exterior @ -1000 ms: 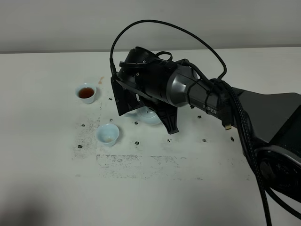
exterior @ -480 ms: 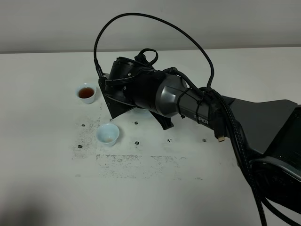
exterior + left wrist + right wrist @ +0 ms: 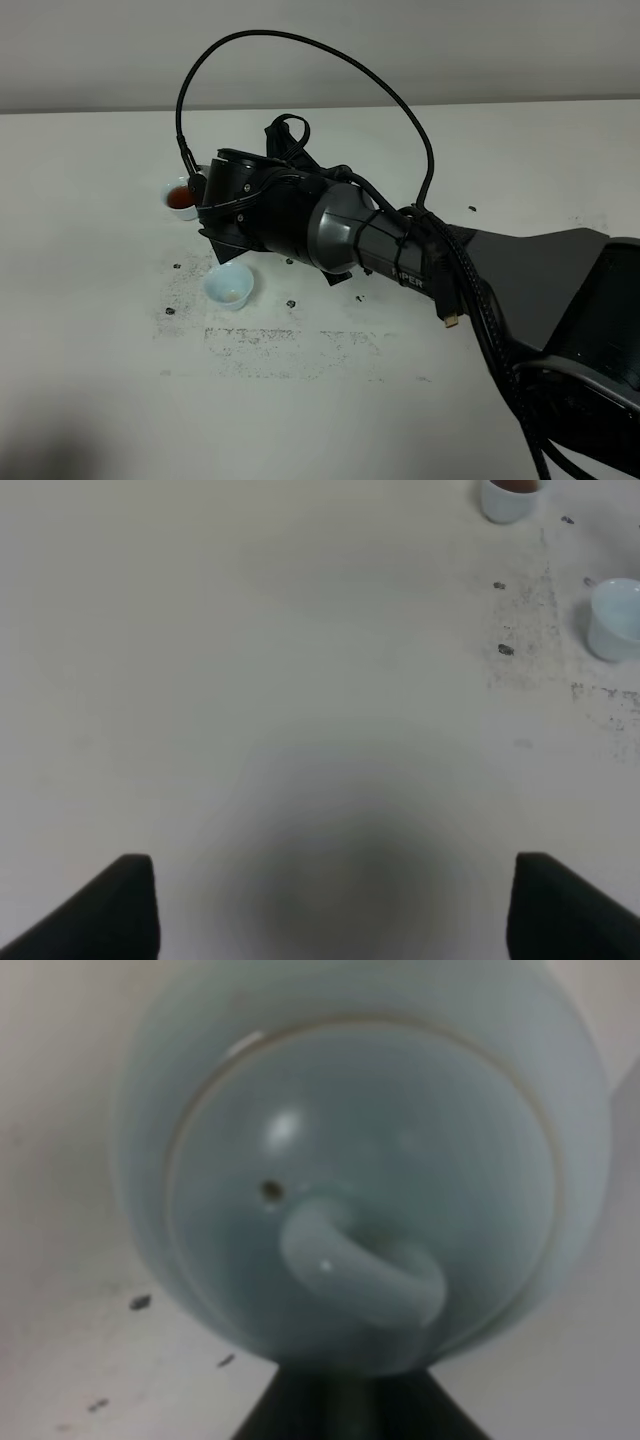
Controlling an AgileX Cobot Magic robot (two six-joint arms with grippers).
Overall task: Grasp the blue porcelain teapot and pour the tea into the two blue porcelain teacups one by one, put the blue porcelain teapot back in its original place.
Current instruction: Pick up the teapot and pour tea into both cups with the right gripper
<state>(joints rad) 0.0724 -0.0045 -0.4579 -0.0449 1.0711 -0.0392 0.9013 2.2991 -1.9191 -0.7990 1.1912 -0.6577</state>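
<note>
while the right arm point(image 3: 330, 225) is reaching across the white desk point(image 3: 100, 380) toward the cups, the right claw point(image 3: 335, 1395) is clenching on the blue porcelain teapot point(image 3: 360, 1175), meeting it at the near edge where the dark fingers are hiding the handle. the pot is filling the right wrist view, its domed lid point(image 3: 450, 1160) and loop knob point(image 3: 360, 1278) facing the camera. in the high view the arm's housing is covering it completely. white lettering point(image 3: 408, 276) on the grey forearm is reading "piper". the far teacup point(image 3: 177, 208) is holding reddish-brown tea point(image 3: 181, 196) and is sitting partly behind the housing. the near teacup point(image 3: 229, 287) is standing apart from it, beside a patch of black specks point(image 3: 280, 338). the left claw point(image 3: 335, 910) is hanging released over bare desk, its fingers spread wide and grasping nothing, well apart from both cups.
</note>
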